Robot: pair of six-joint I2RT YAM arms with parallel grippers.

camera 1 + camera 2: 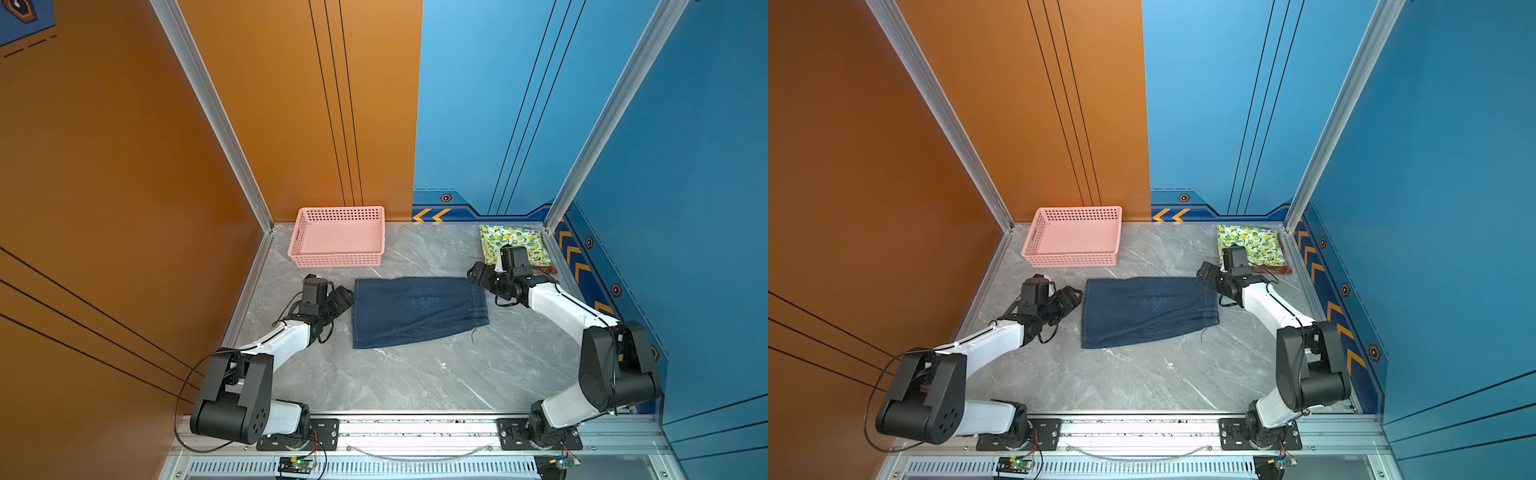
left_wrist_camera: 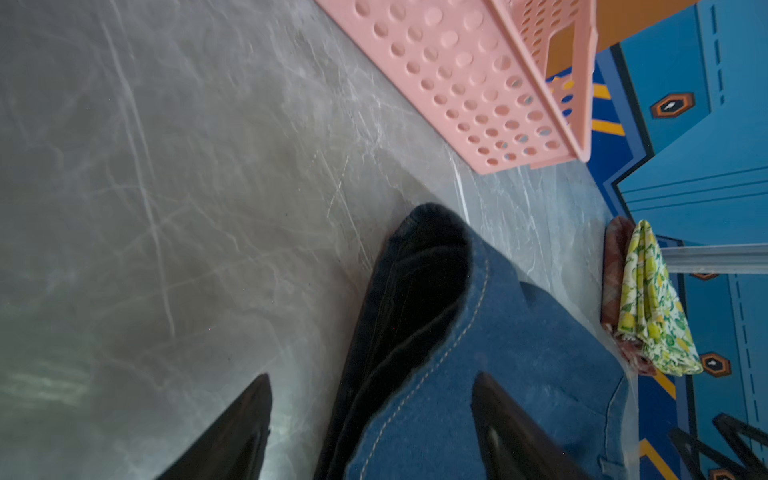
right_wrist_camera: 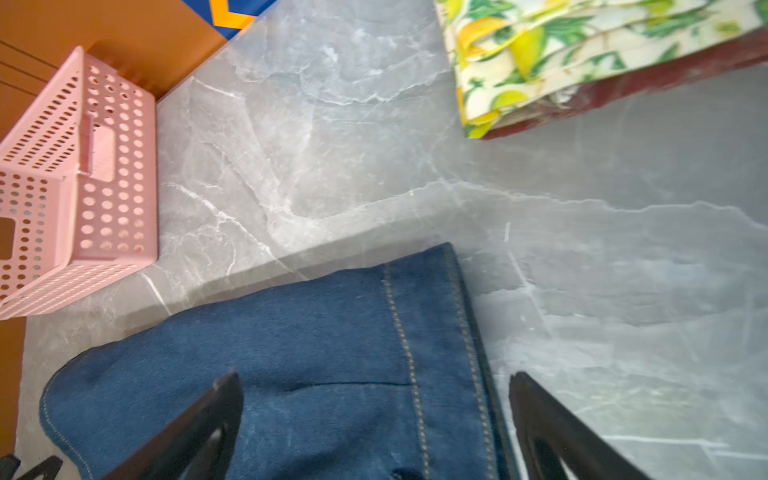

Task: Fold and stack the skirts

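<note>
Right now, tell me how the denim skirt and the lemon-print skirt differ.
The denim skirt is plain dark blue; the lemon-print skirt is patterned white. The denim skirt lies mid-table alone; the lemon-print skirt tops the plaid skirt in the far right corner. Both are folded.

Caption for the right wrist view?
Open right gripper over edge of dark blue denim skirt on grey marble table; pink perforated basket and lemon-print skirt atop rust-red skirt beyond.

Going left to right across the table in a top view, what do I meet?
In order: left gripper → denim skirt → lemon skirt. Left out, since they overlap these: basket, right gripper, plaid skirt.
</note>
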